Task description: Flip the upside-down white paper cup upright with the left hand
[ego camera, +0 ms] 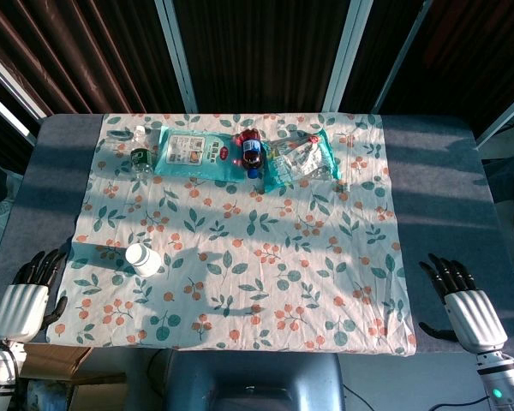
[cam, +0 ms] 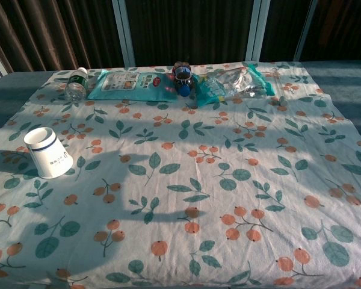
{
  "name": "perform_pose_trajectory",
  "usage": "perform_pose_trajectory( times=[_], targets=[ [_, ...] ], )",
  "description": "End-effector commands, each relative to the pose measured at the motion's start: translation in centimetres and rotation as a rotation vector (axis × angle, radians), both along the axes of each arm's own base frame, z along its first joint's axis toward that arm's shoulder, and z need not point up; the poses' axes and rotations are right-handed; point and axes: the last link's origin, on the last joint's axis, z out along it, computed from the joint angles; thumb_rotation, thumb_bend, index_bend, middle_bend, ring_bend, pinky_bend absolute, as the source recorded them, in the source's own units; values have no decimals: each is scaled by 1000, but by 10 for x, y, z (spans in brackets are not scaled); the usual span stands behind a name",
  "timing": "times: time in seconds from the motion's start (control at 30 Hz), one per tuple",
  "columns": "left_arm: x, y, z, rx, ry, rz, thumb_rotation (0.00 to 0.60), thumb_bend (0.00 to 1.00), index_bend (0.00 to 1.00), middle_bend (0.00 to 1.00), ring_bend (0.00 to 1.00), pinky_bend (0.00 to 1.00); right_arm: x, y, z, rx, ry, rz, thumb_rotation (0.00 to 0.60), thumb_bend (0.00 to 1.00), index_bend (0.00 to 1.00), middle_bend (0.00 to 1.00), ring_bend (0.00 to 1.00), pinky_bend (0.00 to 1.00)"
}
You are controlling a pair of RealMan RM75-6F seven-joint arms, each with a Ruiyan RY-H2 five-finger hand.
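A grey table (ego camera: 437, 171), covered across its middle by a floral tablecloth (ego camera: 265, 257) printed with leaves and orange berries, its near edge hanging over the front. Along the far edge of the cloth, from left: a clear plastic bottle (cam: 76, 84) lying on its side, a flat teal packet (ego camera: 197, 152), a small dark bottle with a blue cap (ego camera: 251, 151), a crumpled clear-and-teal bag (ego camera: 301, 159). Near the left side, well apart from those, an upside-down white paper cup (cam: 47, 153), standing on its rim.
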Motion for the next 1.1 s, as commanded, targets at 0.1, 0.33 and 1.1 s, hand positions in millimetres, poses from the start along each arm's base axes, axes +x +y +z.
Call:
perform_pose_trajectory(
  times=[0.1, 0.33, 1.1],
  targets=[
    [13, 21, -17, -29, -68, -3, 600, 372, 0, 0, 0, 136, 0, 1, 0, 9, -4, 6, 600, 182, 0, 0, 0, 137],
    [29, 50, -42, -100, -149, 28, 600, 359, 0, 0, 0, 120, 3, 7, 4, 6, -20, 39, 600, 182, 0, 0, 0, 137],
    [57, 89, -95, -147, -434, 111, 600, 348, 0, 0, 0, 123, 3, 9, 6, 19, -32, 55, 600, 182, 0, 0, 0, 137]
  ],
)
